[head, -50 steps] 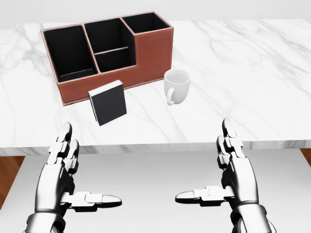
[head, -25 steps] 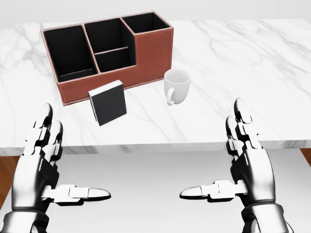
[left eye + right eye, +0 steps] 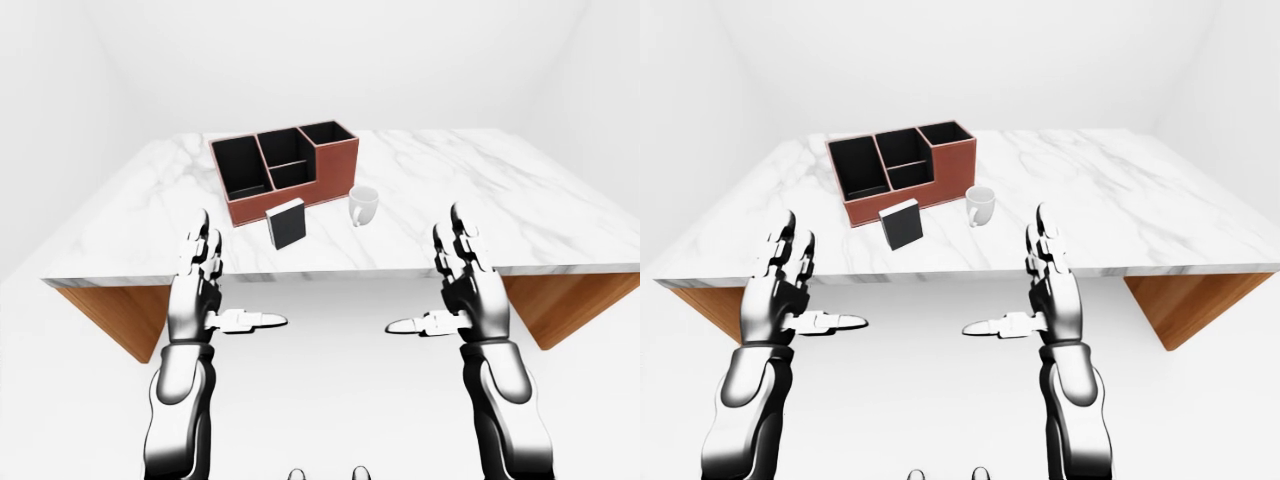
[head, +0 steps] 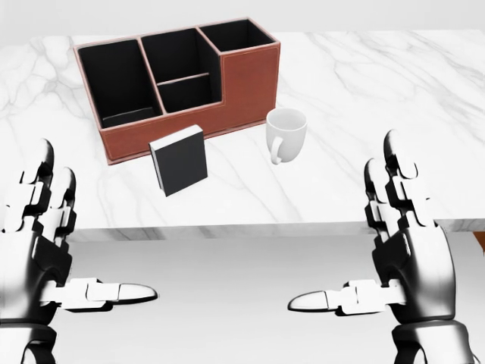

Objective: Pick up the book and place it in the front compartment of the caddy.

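Upright black book (image 4: 180, 160) with white page edges, near caddy (image 4: 242, 83)

in the head view both hands have spread apart and risen. the left hand (image 4: 42, 250) has slid out to the picture's left edge, its fingers (image 4: 42, 171) now higher against the bench (image 4: 379, 98) edge; the right hand (image 4: 405, 258) has drifted rightward and up. the whole scene has shifted slightly right, so the camera moved: caddy (image 4: 246, 83), book (image 4: 180, 159) and mug (image 4: 286, 134) all sit a little further right.
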